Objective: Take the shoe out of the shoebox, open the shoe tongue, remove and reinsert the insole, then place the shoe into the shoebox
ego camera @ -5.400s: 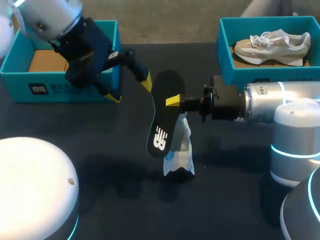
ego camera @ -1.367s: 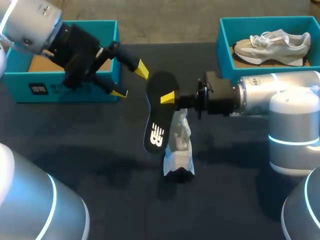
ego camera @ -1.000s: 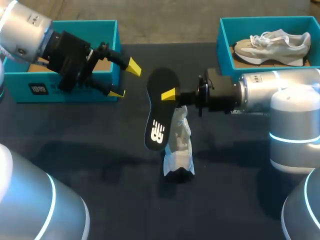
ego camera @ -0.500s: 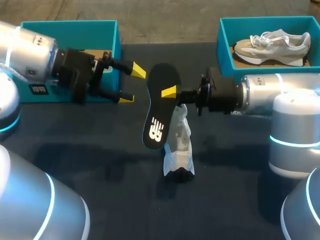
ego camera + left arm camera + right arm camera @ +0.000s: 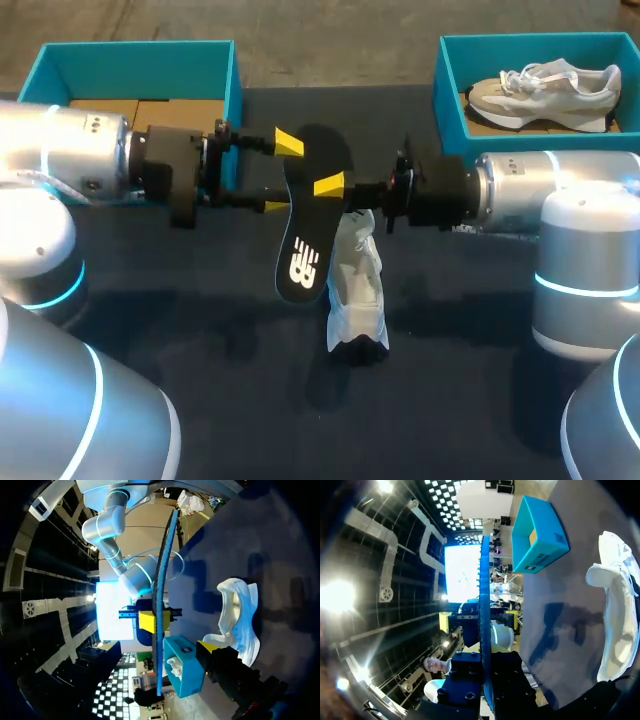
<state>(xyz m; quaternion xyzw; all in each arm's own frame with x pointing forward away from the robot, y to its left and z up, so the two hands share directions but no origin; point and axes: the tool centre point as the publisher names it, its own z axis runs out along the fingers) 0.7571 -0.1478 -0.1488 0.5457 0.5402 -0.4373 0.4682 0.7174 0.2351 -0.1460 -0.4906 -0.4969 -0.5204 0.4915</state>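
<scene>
A black insole (image 5: 312, 225) hangs upright over the table's middle, with my right gripper (image 5: 335, 188) shut on its upper half. From the left, my left gripper (image 5: 282, 175) stands open at the insole's upper left edge, one yellow tip above the other. In the left wrist view the insole (image 5: 162, 590) is edge-on ahead of my two visible fingertips (image 5: 209, 648). In the right wrist view the insole (image 5: 484, 605) is edge-on, with the left gripper's yellow tips to either side beyond it. The white shoe (image 5: 357, 290) lies on the dark table under the insole.
An open teal shoebox (image 5: 232, 75) stands at the back left. A second teal box (image 5: 452, 125) at the back right holds a beige shoe (image 5: 545, 85). My arms' large bases fill the near corners.
My left arm has swung in from the back left. Its open fingers now sit at the insole's upper edge. The right gripper and insole have shifted slightly left.
</scene>
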